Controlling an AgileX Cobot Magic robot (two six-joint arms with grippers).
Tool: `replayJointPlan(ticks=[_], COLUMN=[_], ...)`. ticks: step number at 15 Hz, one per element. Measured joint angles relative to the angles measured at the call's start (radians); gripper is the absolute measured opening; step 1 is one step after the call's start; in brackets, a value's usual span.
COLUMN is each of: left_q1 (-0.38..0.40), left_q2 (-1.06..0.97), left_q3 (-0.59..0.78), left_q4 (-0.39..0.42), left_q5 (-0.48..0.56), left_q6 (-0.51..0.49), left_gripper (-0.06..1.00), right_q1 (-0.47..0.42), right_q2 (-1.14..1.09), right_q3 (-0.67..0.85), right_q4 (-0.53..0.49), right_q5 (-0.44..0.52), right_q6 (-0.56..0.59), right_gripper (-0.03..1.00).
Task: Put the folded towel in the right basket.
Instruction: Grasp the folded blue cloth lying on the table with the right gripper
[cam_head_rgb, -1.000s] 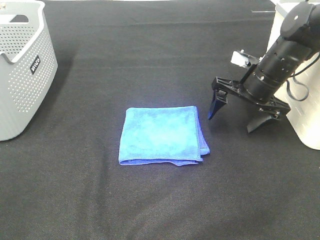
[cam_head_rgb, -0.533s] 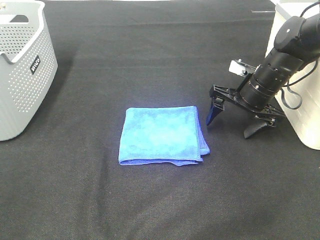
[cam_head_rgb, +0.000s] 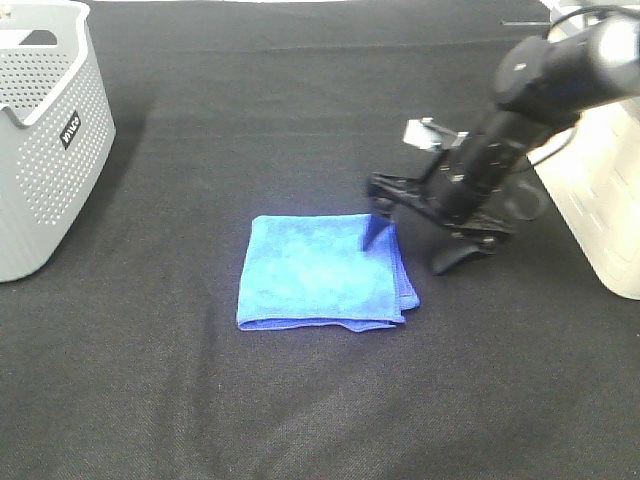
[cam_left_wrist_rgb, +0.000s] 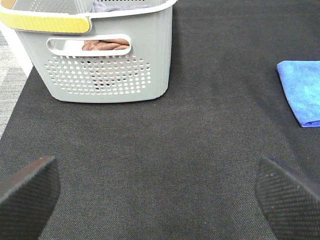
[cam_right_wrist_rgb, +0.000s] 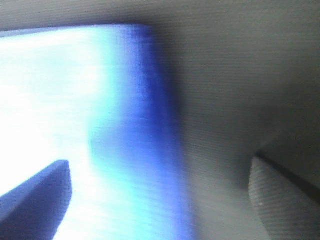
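— What is closest to us?
— The black table cover (cam_head_rgb: 320, 420). In the middle of it lies the folded towel (cam_head_rgb: 320, 270). It is blue and flat, and it is not in any basket.
— Is a hand on it?
— The right gripper (cam_head_rgb: 408, 252) is at the towel's far right corner. Its two fingers (cam_head_rgb: 373, 232) are spread wide and hold nothing. One finger is over the corner of the towel. The other is past the edge, over the black cover.
— Does the finger touch the towel?
— I cannot tell. The right wrist view is blurry. It shows the towel's edge between the two fingers.
— Where is the right basket?
— The right basket (cam_head_rgb: 600, 220) is white. It stands at the right side, behind the arm, a bit apart from the towel.
— And the other hand?
— The left gripper (cam_left_wrist_rgb: 157, 200) hangs over bare cover, well apart from the towel. Its fingers are spread wide too, with nothing between them.
— What is farthest away?
— The gray basket (cam_head_rgb: 45, 150), at the far left. Something brown (cam_left_wrist_rgb: 105, 45) shows through its handle hole
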Motion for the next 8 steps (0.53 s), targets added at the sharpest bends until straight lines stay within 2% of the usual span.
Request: replayJointPlan(ticks=[1, 2, 6, 8], left_q1=[0.000, 0.000, 0.000, 0.000], left_q2=[0.000, 0.000, 0.000, 0.000], left_q3=[0.000, 0.000, 0.000, 0.000], left_q4=[0.000, 0.000, 0.000, 0.000], left_q5=[0.000, 0.000, 0.000, 0.000], left_q6=[0.000, 0.000, 0.000, 0.000], left_gripper=[0.99, 0.99, 0.99, 0.99], right_q1=[0.022, 0.050, 0.139, 0.166], right_q2=[0.013, 0.026, 0.056, 0.070], right_q3=[-0.007, -0.009, -0.007, -0.004], right_q4=[0.043, 0.127, 0.387, 0.456], right_q5=[-0.007, -0.021, -0.098, -0.131], right_q6=[-0.006, -0.029, -0.174, -0.221], right_gripper=[0.93, 0.91, 0.84, 0.62])
